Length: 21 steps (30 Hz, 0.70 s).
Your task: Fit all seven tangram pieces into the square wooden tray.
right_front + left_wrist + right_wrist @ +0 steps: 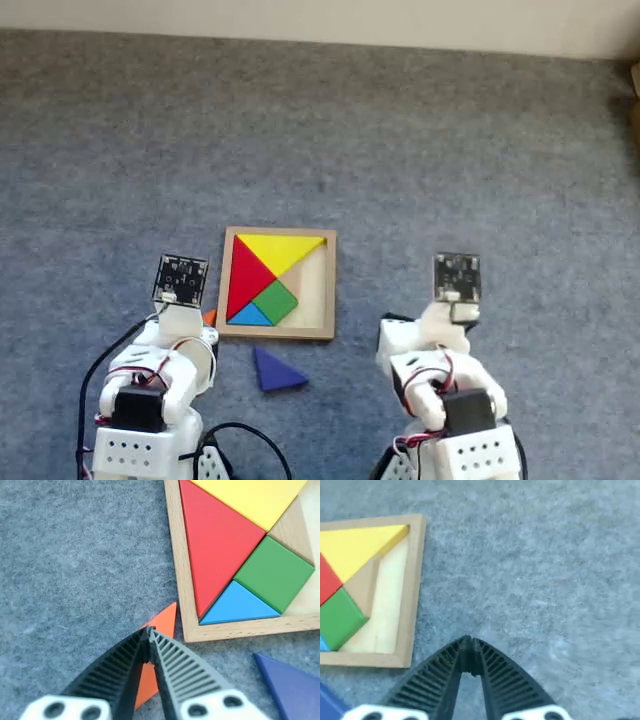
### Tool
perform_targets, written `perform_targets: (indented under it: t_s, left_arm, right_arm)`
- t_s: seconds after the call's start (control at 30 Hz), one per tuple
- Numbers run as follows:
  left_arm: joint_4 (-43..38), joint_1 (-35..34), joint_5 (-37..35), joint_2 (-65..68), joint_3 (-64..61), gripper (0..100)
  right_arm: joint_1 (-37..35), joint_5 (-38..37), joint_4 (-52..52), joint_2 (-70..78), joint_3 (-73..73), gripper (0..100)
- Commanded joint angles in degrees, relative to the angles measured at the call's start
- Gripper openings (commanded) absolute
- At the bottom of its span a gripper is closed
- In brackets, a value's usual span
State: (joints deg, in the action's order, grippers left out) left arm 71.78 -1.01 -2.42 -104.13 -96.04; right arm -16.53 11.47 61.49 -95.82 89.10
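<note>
The square wooden tray (328, 290) lies mid-table. It holds a yellow triangle (280, 250), a red triangle (245, 280), a green square (275, 298) and a small light-blue triangle (250, 314). Its right part is bare wood. An orange parallelogram (164, 622) lies on the carpet just off the tray's near left corner. My left gripper (150, 630) is shut, its tips over that orange piece. A dark blue triangle (276, 370) lies in front of the tray. My right gripper (469, 645) is shut over bare carpet, to the right of the tray rim (415, 580).
Grey carpet covers the table. Both arm bases (150, 410) (450, 410) stand at the near edge, one on each side of the dark blue triangle. Open carpet stretches beyond the tray and to its right.
</note>
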Motion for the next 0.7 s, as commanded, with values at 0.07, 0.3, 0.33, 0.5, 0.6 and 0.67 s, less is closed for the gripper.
perform_targets:
  t_s: [0.07,0.3,0.33,0.5,0.6,0.67]
  left_arm:
    - [0.26,-0.04,-0.53,0.04,-1.19,1]
    - [0.26,-0.04,-0.53,0.04,-1.19,1]
    - [0.26,-0.04,-0.53,0.04,-1.19,1]
    - [0.26,-0.04,-0.53,0.04,-1.19,1]
    - [0.26,-0.04,-0.53,0.04,-1.19,1]
    - [0.26,-0.04,-0.53,0.04,-1.19,1]
  right_arm:
    - [3.82,-0.62,0.4,-9.98,5.41,0.6]
    - [4.18,-0.62,0.04,-8.92,10.07,0.6]
    - [4.18,-0.62,-0.04,-8.92,11.3,0.6]
    - [4.18,-0.62,0.48,-8.4,13.32,0.6]
    - [4.18,-0.62,2.42,-8.66,13.41,0.6]
    - [4.18,-0.62,3.38,-8.84,13.41,0.6]
